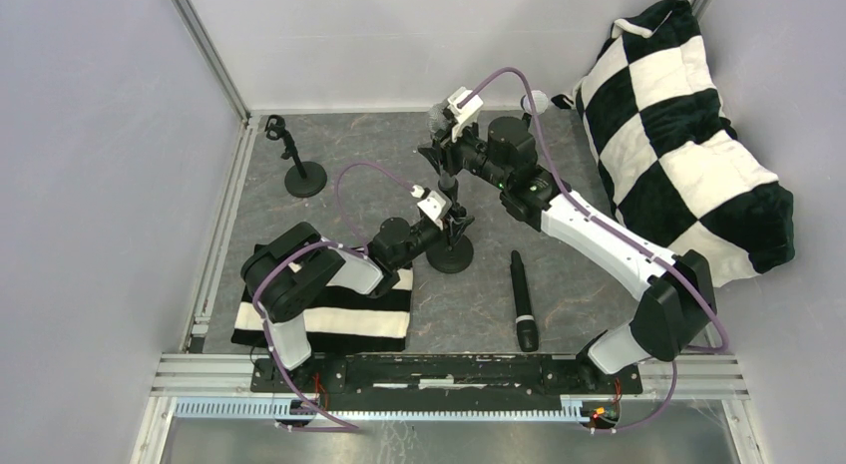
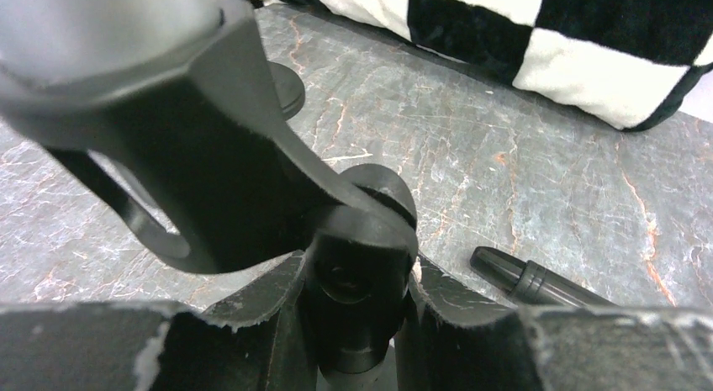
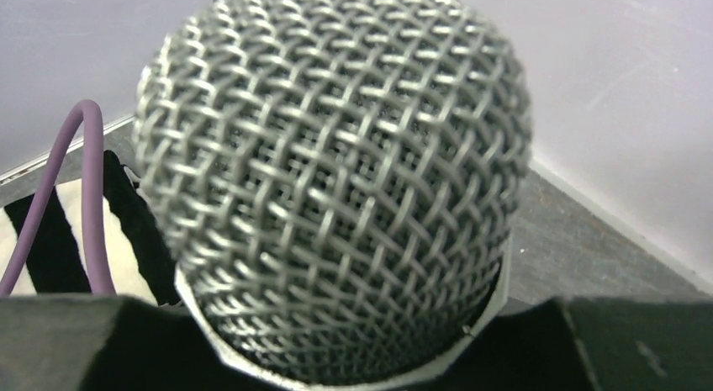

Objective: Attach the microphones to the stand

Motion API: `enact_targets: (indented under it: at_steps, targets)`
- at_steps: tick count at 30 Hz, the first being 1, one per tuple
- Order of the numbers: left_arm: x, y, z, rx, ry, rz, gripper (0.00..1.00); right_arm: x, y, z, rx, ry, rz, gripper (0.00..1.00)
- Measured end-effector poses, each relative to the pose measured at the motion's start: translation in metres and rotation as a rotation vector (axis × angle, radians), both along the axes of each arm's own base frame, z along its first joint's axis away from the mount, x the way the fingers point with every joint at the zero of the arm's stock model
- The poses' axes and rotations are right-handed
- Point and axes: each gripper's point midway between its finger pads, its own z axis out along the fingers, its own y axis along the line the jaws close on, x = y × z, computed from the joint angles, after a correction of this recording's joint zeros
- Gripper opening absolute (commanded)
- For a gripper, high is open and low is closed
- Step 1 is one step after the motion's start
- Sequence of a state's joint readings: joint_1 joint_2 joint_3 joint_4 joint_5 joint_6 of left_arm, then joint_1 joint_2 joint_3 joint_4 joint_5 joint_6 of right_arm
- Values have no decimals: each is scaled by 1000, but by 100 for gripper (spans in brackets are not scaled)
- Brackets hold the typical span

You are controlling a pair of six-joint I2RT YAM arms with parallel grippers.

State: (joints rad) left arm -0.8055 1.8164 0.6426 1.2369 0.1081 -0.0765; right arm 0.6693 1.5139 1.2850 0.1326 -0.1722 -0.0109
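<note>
Your right gripper (image 3: 353,349) is pinching the silver microphone (image 3: 336,155) just under its round wire head. That head fills the middle of the right wrist view, so the handle is hidden there. From above, the microphone is up in the air over the middle stand (image 1: 451,256), with its handle pointing down toward the clip (image 2: 210,181).

Your left gripper (image 2: 357,277) is pressed tight on the black post of that stand, right under the clip. A grey blur sits at the top of the clip. It may be the handle's end, but I cannot tell if it is in yet.

I think this microphone is hard and smooth, and heavier at the head. The handle could slip if you squeeze too softly. The wire head could dent, so hold the handle, not the wire. The clip will likely push back, so hold the stand firm or it may tip.

The black microphone (image 1: 523,302) lies flat on the table (image 1: 379,145), a little to the right of the stand. When you go for it, take it around the middle of the handle. A second stand (image 1: 299,167) waits at the far left, and its clip holds nothing.
</note>
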Motion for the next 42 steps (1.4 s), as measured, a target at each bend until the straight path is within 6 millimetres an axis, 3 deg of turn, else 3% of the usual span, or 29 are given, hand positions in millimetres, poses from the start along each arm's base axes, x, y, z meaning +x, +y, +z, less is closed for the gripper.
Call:
enact_targets:
  at_steps: [9,24,36,42]
  targets:
    - [-7,-6,-3,32,-22,-14,2,8,-10,-19,23,95,-33,0]
    - [-6,-5,-4,31,-24,-2,2,14,-6,-48,20,153,-25,0]
    - [-6,-5,-4,28,-26,-1,2,14,-5,-53,52,126,-18,0]
    - [-10,-10,-4,12,-35,-18,2,-1,-14,-44,71,66,9,0]
